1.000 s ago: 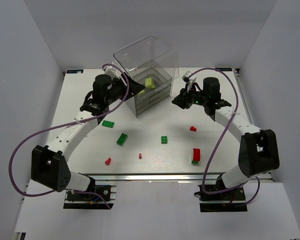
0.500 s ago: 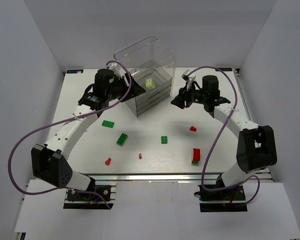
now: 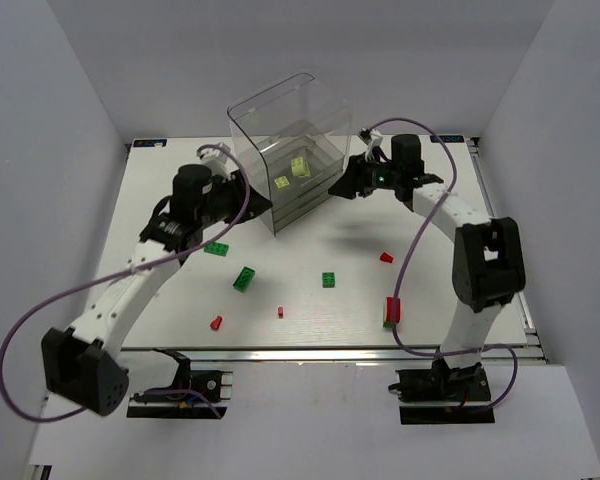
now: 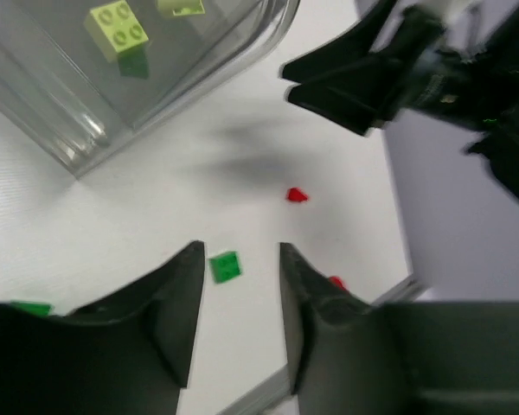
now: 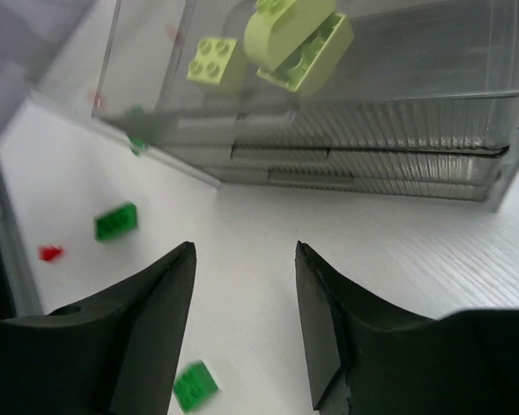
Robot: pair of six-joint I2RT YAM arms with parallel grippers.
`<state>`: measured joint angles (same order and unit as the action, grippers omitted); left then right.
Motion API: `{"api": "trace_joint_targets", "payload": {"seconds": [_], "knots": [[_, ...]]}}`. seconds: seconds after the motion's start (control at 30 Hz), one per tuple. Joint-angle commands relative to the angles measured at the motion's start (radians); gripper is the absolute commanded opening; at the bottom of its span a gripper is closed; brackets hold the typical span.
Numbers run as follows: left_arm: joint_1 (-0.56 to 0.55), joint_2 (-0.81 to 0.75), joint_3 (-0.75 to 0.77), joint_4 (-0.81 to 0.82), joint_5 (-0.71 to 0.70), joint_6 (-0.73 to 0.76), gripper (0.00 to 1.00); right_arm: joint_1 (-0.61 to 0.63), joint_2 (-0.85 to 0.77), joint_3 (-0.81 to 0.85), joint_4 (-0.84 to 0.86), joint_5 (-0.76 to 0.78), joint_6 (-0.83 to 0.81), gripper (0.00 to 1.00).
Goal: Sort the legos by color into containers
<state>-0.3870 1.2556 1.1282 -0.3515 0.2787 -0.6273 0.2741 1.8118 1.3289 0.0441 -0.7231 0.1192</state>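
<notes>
The white table (image 3: 300,250) has a clear box of drawers (image 3: 296,200) at the back. In front lie a flat green brick (image 3: 217,248), a long green brick (image 3: 244,278), a small green brick (image 3: 328,279), a red piece (image 3: 216,322), a tiny red piece (image 3: 280,311), a red wedge (image 3: 386,257) and a red-and-green block (image 3: 391,311), all apart.

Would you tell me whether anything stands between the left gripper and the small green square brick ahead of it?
Nothing visible does: in the left wrist view, only bare white table lies between the left gripper and the green square brick.

White table (image 3: 330,318), plain pale grey walls (image 3: 380,50) on 3 sides, even light
</notes>
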Motion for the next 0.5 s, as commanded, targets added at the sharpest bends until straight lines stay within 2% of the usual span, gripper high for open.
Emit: {"api": "trace_joint_targets", "payload": {"seconds": [0.0,0.07,0.1,0.33,0.47], "knots": [[0.005,-0.189,-0.097,0.138,-0.068,-0.034,0.54,-0.001,0.096,0.101,0.005,-0.050,0.319,0.59],[0.005,-0.238,-0.157,0.146,-0.096,-0.051,0.69,0.004,0.130,0.092,0.071,-0.035,0.397,0.67],[0.005,-0.280,-0.172,0.143,-0.120,-0.066,0.70,0.005,0.145,0.098,0.073,-0.030,0.428,0.67],[0.005,-0.407,-0.277,0.120,-0.205,-0.149,0.73,0.007,0.227,0.092,0.126,-0.007,0.646,0.64],[0.005,-0.438,-0.306,0.114,-0.236,-0.178,0.73,0.007,0.282,0.095,0.230,-0.032,0.772,0.56]]}}
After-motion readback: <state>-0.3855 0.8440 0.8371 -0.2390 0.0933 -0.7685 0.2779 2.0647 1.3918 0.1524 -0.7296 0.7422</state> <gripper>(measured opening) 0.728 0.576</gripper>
